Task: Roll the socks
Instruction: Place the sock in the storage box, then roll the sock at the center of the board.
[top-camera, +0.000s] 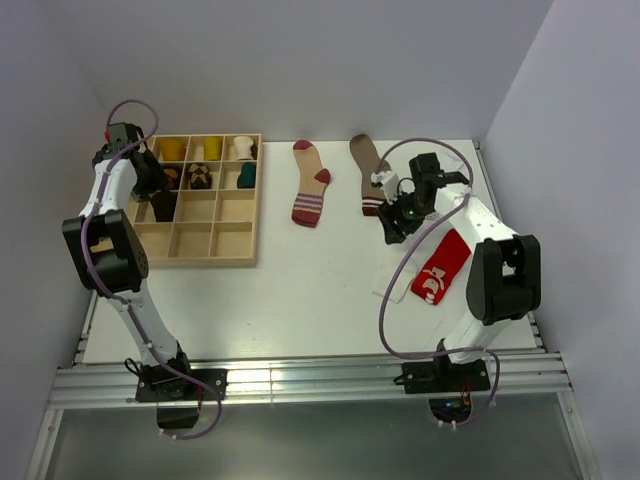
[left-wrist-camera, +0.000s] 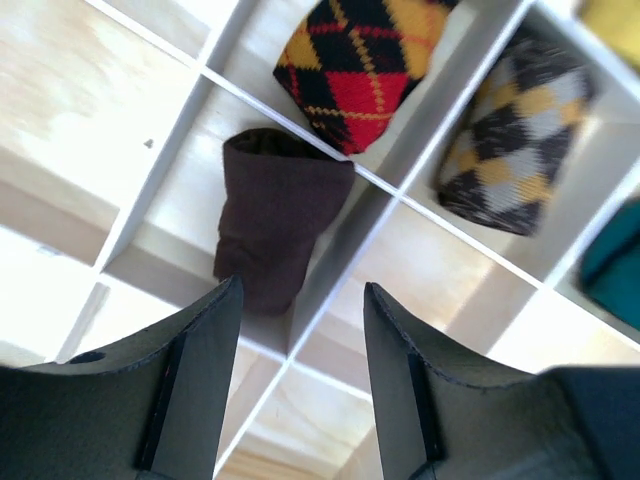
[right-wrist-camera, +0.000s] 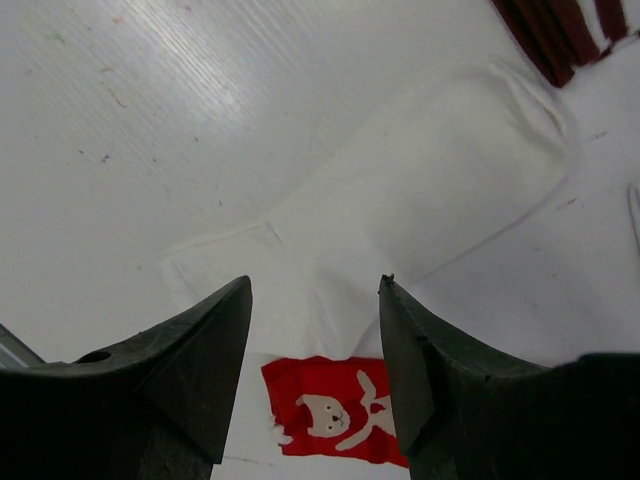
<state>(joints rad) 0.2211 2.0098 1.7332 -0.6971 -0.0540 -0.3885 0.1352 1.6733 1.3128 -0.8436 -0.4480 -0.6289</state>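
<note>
Right end effector open over flat white sock; left end effector open over rolled brown sock.

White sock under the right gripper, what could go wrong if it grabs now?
1. The red sock shows right under the open right gripper, next to the white sock, so a pinch there might catch both.
2. The white sock lies on a table that is also white, so its edge barely shows and a pinch could miss it.
</note>
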